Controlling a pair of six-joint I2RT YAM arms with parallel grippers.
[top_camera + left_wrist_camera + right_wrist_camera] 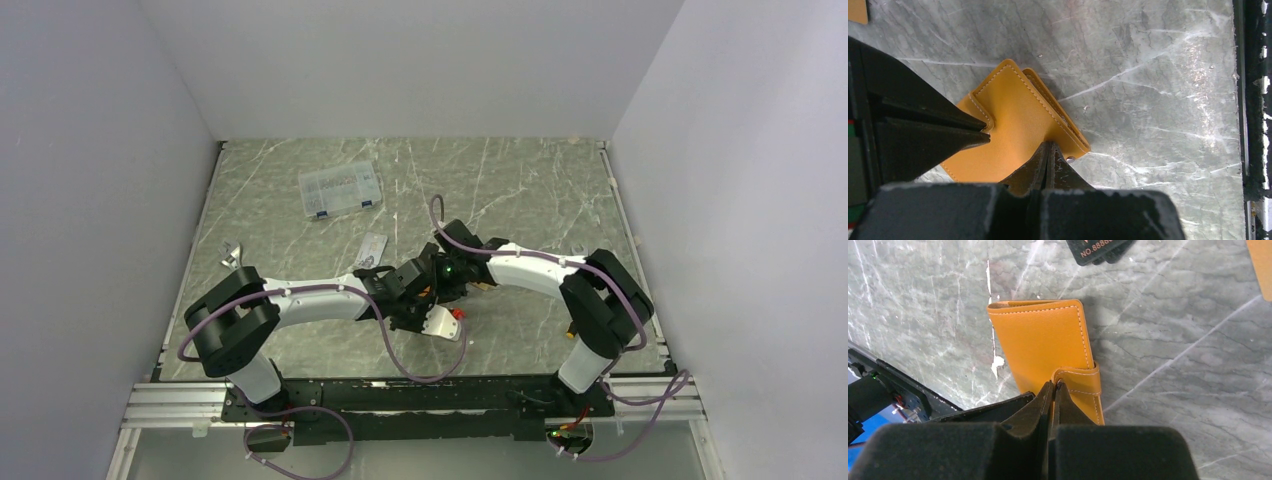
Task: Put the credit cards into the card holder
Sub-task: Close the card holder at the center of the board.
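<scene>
The orange card holder (1013, 117) lies folded shut on the marble table, and it also shows in the right wrist view (1040, 342). My right gripper (1054, 385) is shut on its snap tab (1083, 382). My left gripper (1049, 146) is shut, with its tips resting on the holder's edge by the metal snap stud (1070, 159). In the top view both grippers meet at mid-table, left (412, 292) and right (447, 274), and hide the holder. A black card (1098, 247), an orange card (1262, 262) and a silver-grey card (372, 245) lie loose.
A clear plastic compartment box (340, 190) stands at the back left. An orange card's corner (857, 11) shows in the left wrist view. The table's black frame edge (1253, 100) runs close on the right of the left wrist view.
</scene>
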